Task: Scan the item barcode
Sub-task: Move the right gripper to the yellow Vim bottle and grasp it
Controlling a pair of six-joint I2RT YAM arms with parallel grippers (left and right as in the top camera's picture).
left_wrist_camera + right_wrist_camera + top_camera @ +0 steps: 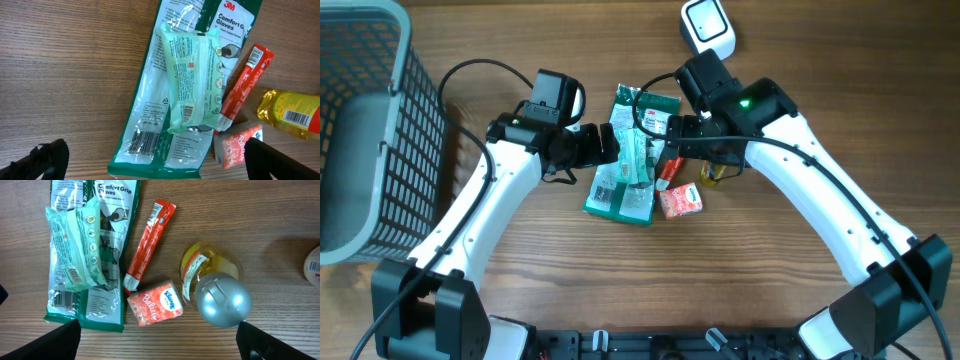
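**Left gripper (607,146) and right gripper (670,135) hang released over the middle of the table (650,285).**
Wipes packet (192,75) lies atop the glove pack (145,115), barcode up: likely light, soft, slippery; best pinched across its narrow middle.

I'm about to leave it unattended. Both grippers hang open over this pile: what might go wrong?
The pale green packet lies on the gloves pack, so one grab may lift both or show the wrong barcode. The tissue pack, red sachet and bottle sit crowded together; a descending finger could knock the bottle.
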